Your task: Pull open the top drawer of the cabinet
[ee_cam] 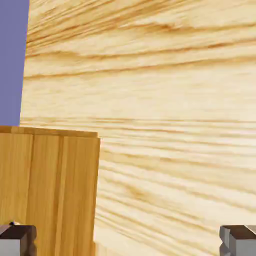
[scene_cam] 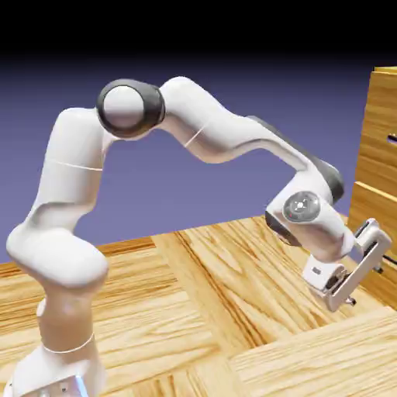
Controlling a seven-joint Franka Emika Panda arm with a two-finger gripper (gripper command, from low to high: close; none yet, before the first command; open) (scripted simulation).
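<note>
White arm links [scene_cam: 70,233] rise from the lower left of the exterior view, bend at a dark-capped shoulder joint, and slope down to the right over the wood-grain plank floor [scene_cam: 233,310]. Between the arm's base and the cabinet, that floor lies open, with only pale planks and their seams showing. The gripper [scene_cam: 371,267] hangs low at the right, close beside the cabinet [scene_cam: 380,155] and tilted toward it. Its jaws are spread wide with nothing between them, and whether a fingertip touches the wood cannot be told. The cabinet's vertical edge runs down the frame's right side, most of its body cut off by the border. The top drawer [scene_cam: 385,139] sits high on that front, well above the gripper; only the end of its dark handle shows at the border.

In the hand view, blue-violet backdrop fills a strip at the left, an orange-brown cabinet corner stands lower left, and pale floor grain spreads across the rest; the two grey fingertips [ee_cam: 17,239] sit far apart.
</note>
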